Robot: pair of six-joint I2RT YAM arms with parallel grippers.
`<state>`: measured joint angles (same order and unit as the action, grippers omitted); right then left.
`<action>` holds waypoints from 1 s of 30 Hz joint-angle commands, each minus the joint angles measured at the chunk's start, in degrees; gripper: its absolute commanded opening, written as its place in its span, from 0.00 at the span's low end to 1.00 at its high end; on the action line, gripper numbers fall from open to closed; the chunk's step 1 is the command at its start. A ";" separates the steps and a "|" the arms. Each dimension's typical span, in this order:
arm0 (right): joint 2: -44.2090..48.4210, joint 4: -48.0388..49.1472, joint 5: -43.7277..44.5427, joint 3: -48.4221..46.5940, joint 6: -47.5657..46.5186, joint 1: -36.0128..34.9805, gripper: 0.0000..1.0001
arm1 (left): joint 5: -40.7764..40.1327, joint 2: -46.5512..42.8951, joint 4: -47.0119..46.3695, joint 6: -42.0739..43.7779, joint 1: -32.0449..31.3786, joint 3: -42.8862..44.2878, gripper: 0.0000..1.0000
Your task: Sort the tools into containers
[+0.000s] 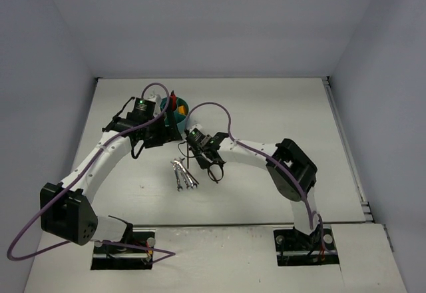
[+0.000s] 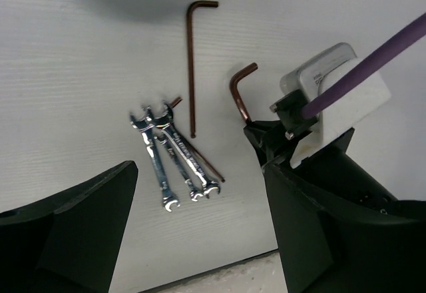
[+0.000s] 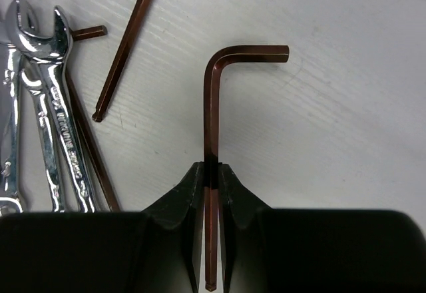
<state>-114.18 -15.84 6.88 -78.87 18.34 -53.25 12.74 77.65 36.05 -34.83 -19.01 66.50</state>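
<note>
Three silver wrenches (image 1: 184,175) lie side by side on the white table, also seen in the left wrist view (image 2: 170,156) and the right wrist view (image 3: 46,106). Brown L-shaped hex keys lie beside them: a long one (image 2: 193,66), and one partly under the wrenches (image 3: 86,140). My right gripper (image 3: 211,173) is shut on the long leg of a third hex key (image 3: 212,100), low over the table. My left gripper (image 2: 200,240) is open and empty, above the table next to the teal organiser (image 1: 178,114). A red-handled tool (image 1: 173,98) and something orange stand in the organiser.
The right gripper's body (image 2: 313,100) with its purple cable sits close to my left gripper's right finger (image 2: 333,226). The table's near edge (image 2: 219,273) shows below the wrenches. Grey walls enclose the table on three sides.
</note>
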 commanded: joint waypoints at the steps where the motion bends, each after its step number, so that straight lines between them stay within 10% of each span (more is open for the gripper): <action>1: 11.85 3.61 0.68 0.29 -4.80 0.60 0.00 | 8.77 -1.09 -10.39 -4.90 -0.32 2.32 0.74; 30: 26.29 17.89 -9.43 5.51 -7.27 1.45 0.00 | 19.37 5.53 -18.64 -9.26 -1.85 7.62 0.42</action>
<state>-91.77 -3.58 -2.00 -73.46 10.83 -52.46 30.83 83.88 20.47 -43.40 -20.32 71.59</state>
